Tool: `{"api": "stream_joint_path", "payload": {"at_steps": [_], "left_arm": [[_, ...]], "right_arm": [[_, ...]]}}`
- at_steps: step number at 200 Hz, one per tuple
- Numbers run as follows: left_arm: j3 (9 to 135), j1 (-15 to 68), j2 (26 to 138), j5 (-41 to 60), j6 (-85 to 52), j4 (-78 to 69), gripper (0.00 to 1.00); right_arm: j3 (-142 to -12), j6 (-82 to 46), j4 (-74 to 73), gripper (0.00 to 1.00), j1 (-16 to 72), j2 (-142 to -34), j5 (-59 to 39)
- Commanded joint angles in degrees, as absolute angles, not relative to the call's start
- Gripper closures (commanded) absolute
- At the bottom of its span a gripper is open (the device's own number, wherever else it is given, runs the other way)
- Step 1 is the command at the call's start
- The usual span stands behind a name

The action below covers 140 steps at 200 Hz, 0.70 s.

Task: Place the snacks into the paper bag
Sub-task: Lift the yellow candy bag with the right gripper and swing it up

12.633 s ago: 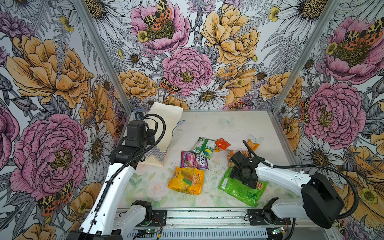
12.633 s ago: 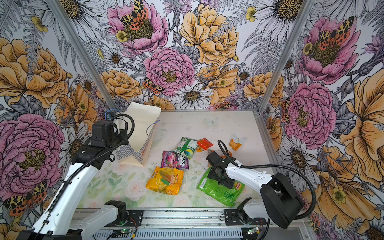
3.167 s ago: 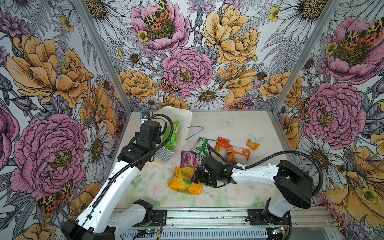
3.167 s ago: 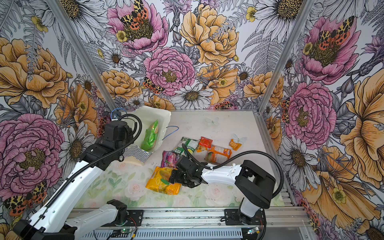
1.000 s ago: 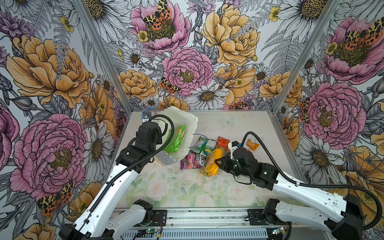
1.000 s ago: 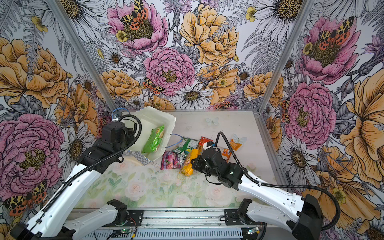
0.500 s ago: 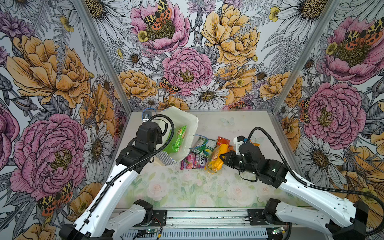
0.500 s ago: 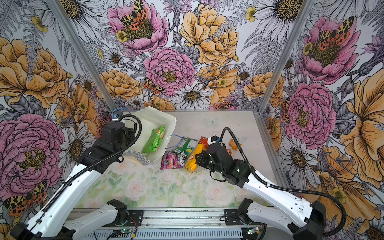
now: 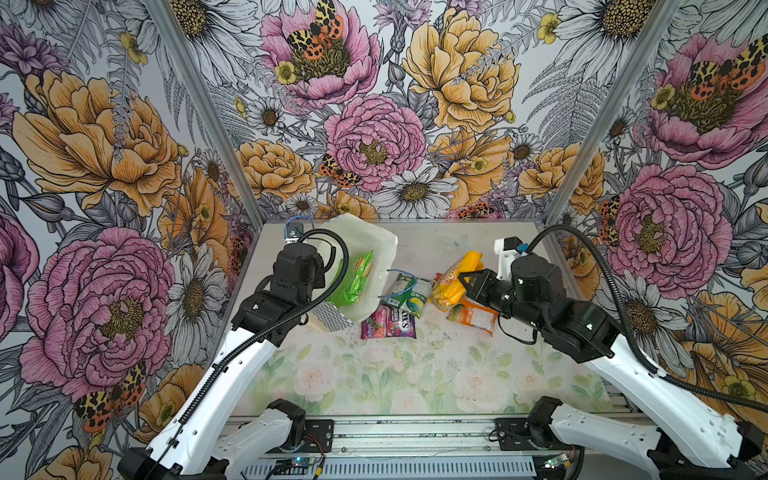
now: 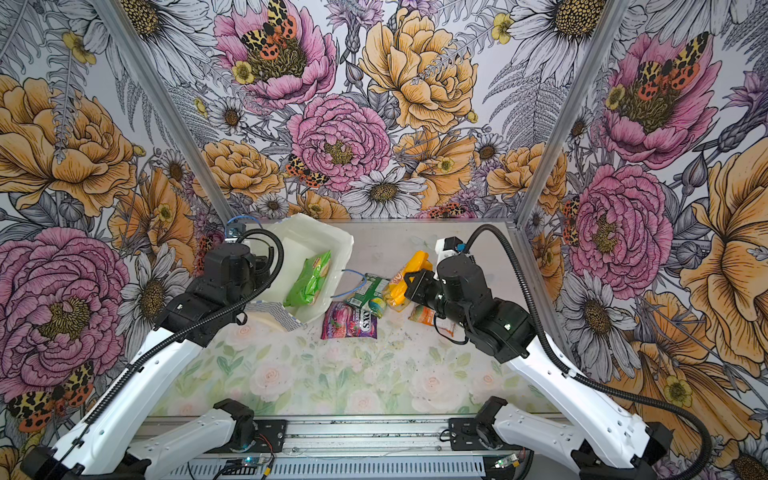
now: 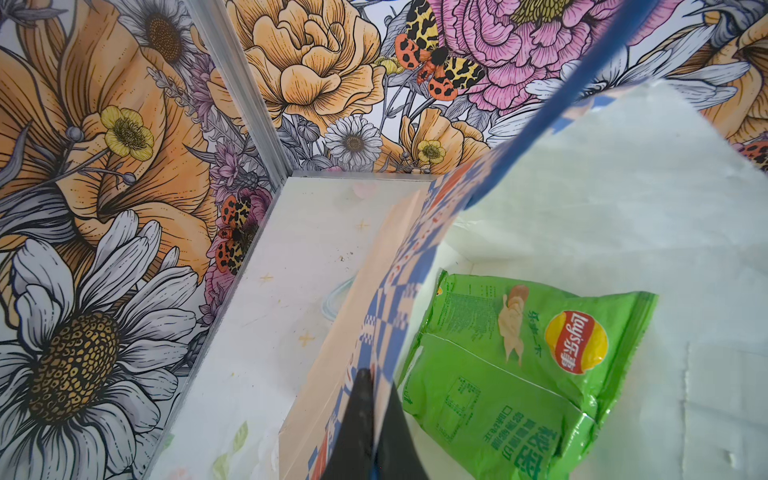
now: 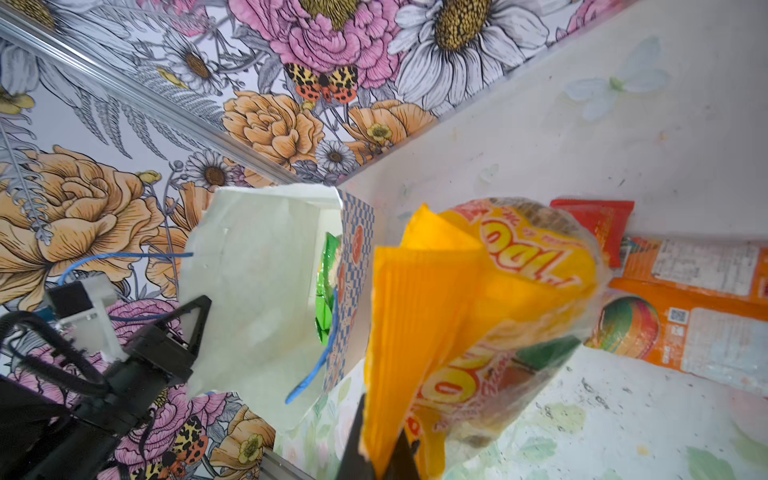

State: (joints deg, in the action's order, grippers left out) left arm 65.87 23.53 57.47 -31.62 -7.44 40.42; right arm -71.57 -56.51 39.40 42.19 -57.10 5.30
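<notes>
Left jaws (image 11: 368, 386) are clenched on the checkered side wall of the paper bag (image 9: 374, 237), right at its rim. The bag sits in the back-left corner of the bench (image 9: 395, 374), tipped over with its mouth gaping up and toward the middle. Inside, one bright green packet (image 9: 353, 282) leans on the white lining, clear in both top views and in the left wrist view (image 11: 519, 365).

Over to the right jaws (image 9: 462, 279): they're clamped on the edge of the big yellow-orange packet (image 9: 455, 278), which is held up above the loose snacks near the middle of the bench toward the back edge. It's near the bag's mouth but apart from it.

A blue cord handle (image 9: 401, 286) droops from the bag onto the green-white pack (image 9: 409, 291), which lies between the bag and the held packet. The purple-pink pack (image 9: 388, 326) lies flat just in front of the bag's mouth. The orange-white pack (image 9: 473, 316) lies under the right wrist, and beside it the right wrist view shows a small red sachet (image 12: 598, 224).
</notes>
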Motion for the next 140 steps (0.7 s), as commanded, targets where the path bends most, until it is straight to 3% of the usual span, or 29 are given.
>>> {"api": "stream_joint_path", "payload": {"at_steps": [1, 140], "left_arm": [[65.12, 24.07, 56.87, -30.59, -7.22, 38.50, 1.00], [65.15, 24.06, 57.21, -30.35, -7.26, 38.63, 1.00]], "right_arm": [[-78.43, -51.30, 36.54, 1.00, 41.58, -58.66, 8.07], [-109.44, -43.94, 37.79, 1.00, 42.33, -76.31, 1.91]]}}
